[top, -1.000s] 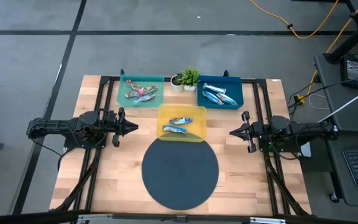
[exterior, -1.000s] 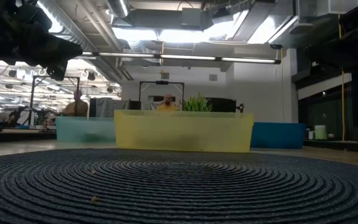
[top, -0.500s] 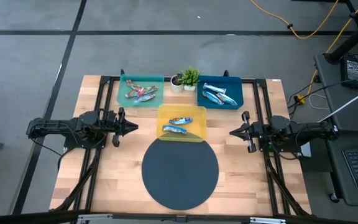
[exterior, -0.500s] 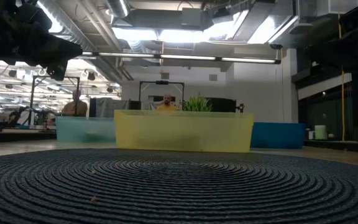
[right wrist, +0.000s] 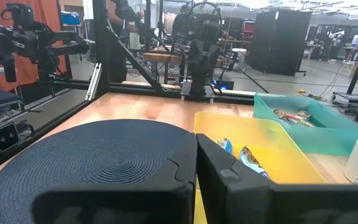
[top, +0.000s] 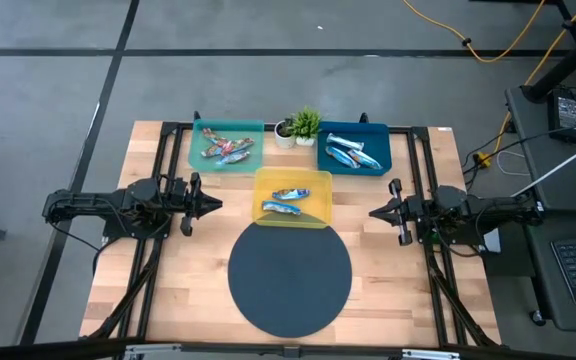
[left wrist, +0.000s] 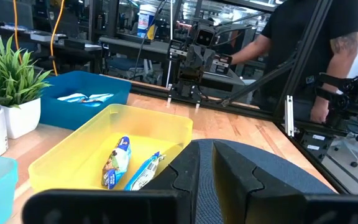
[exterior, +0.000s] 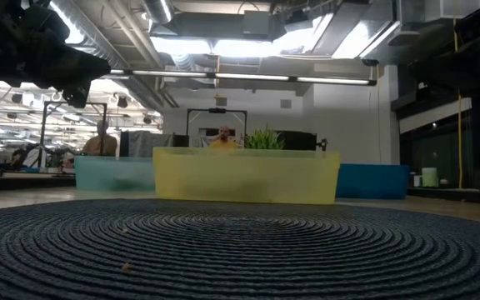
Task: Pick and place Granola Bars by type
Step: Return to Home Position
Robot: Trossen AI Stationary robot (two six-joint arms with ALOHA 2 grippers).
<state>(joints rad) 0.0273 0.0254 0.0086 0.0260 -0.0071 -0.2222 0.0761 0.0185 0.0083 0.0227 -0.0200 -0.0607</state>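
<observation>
As every granola bar I could see lay in the green bin, blue bin or yellow bin, the sorting looked done; my left gripper and right gripper hung pinched closed, empty, beside the mat.
</observation>
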